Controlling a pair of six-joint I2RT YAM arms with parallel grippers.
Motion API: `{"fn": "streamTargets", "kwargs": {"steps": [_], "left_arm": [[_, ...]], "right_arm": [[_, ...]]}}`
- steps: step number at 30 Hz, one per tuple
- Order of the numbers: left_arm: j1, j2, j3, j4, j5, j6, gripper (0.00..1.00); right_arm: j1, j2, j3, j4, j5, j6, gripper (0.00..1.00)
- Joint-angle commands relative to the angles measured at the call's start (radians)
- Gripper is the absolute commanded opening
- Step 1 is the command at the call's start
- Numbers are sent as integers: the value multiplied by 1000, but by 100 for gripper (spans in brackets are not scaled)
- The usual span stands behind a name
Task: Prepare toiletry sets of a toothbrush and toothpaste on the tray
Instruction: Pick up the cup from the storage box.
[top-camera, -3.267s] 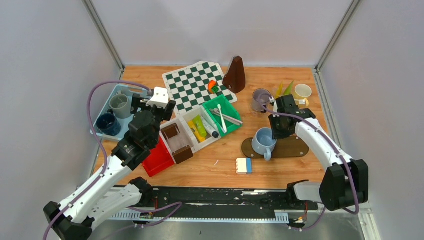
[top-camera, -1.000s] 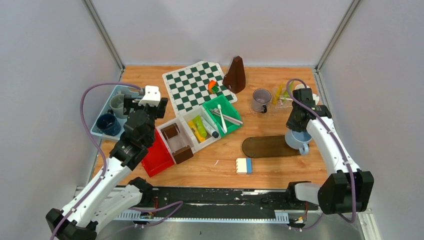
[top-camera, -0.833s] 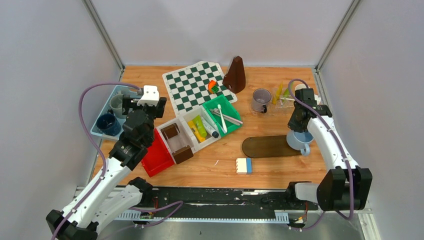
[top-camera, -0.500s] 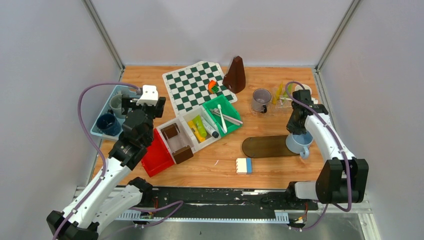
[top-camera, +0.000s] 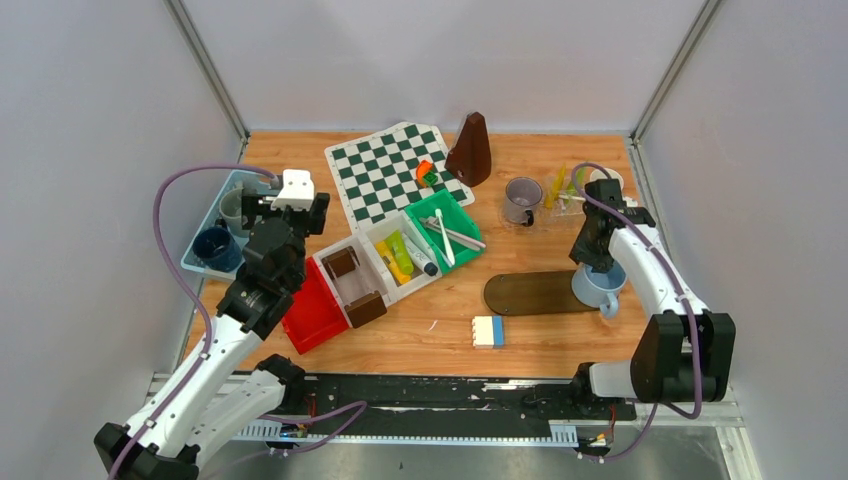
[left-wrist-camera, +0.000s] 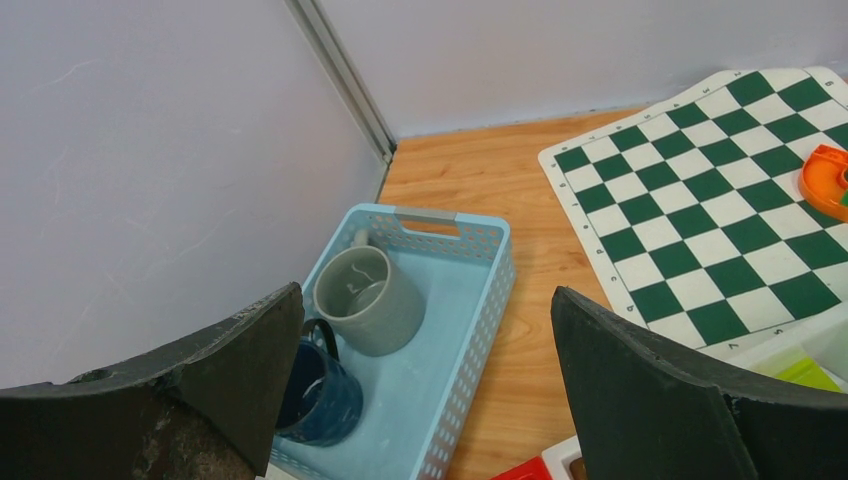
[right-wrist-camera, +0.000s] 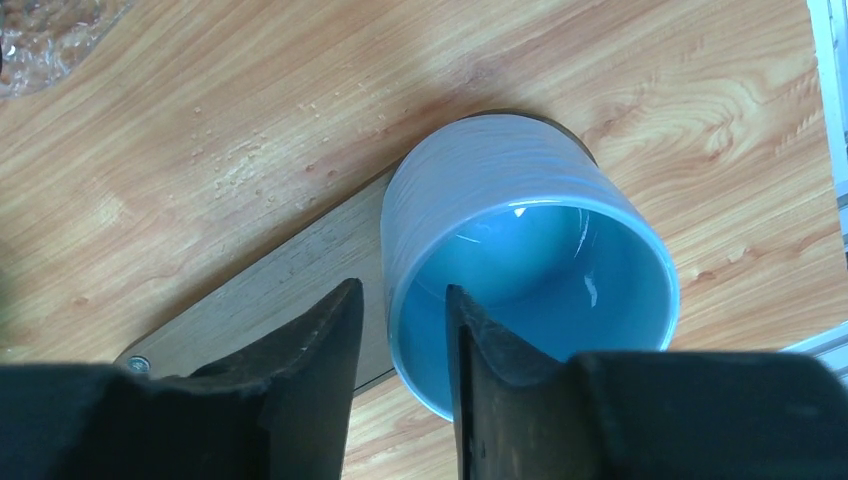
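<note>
Four mugs show plainly: one grey-green mug (top-camera: 238, 208) and one dark blue mug (top-camera: 213, 247) in the single light blue tray (left-wrist-camera: 440, 320), one grey mug (top-camera: 522, 198), and one light blue mug (top-camera: 597, 285). Four bins: red bin (top-camera: 312, 318), white bin of blocks (top-camera: 355, 283), white bin of tubes (top-camera: 375, 240), green bin (top-camera: 450, 210). One chessboard mat (top-camera: 385, 170).

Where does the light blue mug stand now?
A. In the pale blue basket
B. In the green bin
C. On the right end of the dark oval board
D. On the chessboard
C: the light blue mug stands at the right end of the dark oval board.
</note>
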Motion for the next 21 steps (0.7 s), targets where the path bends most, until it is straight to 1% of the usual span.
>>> {"fn": "streamTargets", "kwargs": {"steps": [1,6,7,12,14,18,19,21], "left_arm": [[14,-14,7,26,14,-27,100],[21,-13,9,23,20,-32,100],[23,-12,9,22,21,-33,100],[34,-14,12,22,30,-41,100],[38,-15,12,22,32,-42,100],[45,-16,11,22,33,-47,100],[47,-13,11,22,33,-47,100],[47,-6,17,9,35,-49,100]], "right_arm": [[-5,-10,67,-6,7,20,43],[-5,-62,133,-34,-28,-22,66],[-5,-74,143,-39,-39,-32,69],[-6,-148,154,-55,-123,-51,80],[-5,-176,163,-53,-133,-35,84],[-5,-234,218,-57,-123,-1,98],[-5,-260,223,-52,-113,15,100],[-6,-323,204,-22,-126,39,100]]}}
